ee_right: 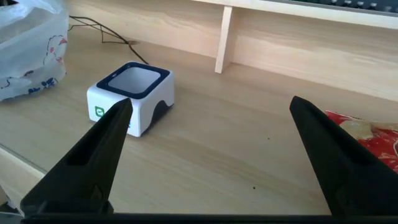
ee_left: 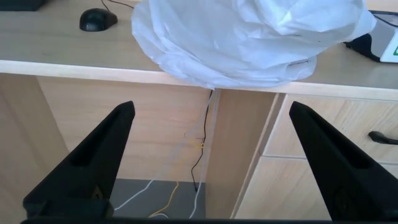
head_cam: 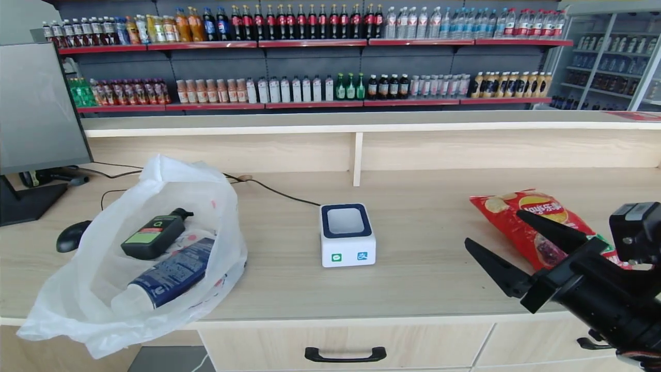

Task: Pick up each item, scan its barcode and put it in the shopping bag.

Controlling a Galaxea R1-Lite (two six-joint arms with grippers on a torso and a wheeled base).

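Two bottles (head_cam: 153,236) lie inside the shopping bag (head_cam: 103,289). The chip packet (head_cam: 547,206) waits just beside the right gripper (head_cam: 493,226), jaws spread (likely to grasp it). The scanner (head_cam: 347,242) stands between. The left gripper (ee_left: 211,106) hangs with its jaws wide apart just above the counter (head_cam: 423,268) edge.

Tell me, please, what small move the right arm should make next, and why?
Probably ease the right gripper across and down onto the chip bag, ready to close on it. The fingers are open and empty, hovering at the bag's near edge. The chips look like the only item lying outside the shopping bag, which already holds two products.
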